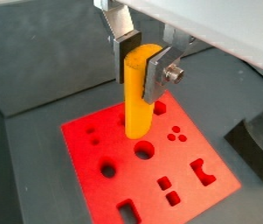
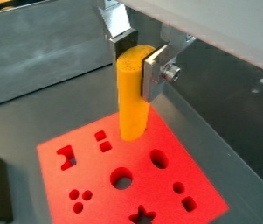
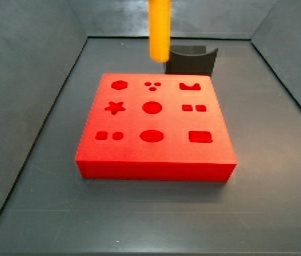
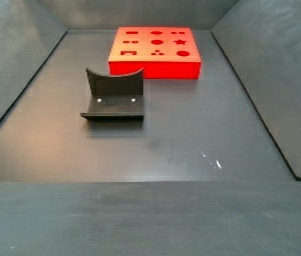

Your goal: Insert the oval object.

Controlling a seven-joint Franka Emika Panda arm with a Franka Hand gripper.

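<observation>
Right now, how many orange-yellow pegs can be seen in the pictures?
1. The oval object hangs upright, clamped in the gripper above the red block. No other peg shows in any view, though one could lie hidden behind the block.

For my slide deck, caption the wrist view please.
Gripper holds the long orange-yellow oval peg upright above the red block with shaped holes.

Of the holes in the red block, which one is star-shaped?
In a side view, the star hole sits in the red block's middle row, at the edge. The gripper holds the oval object above the block.
</observation>
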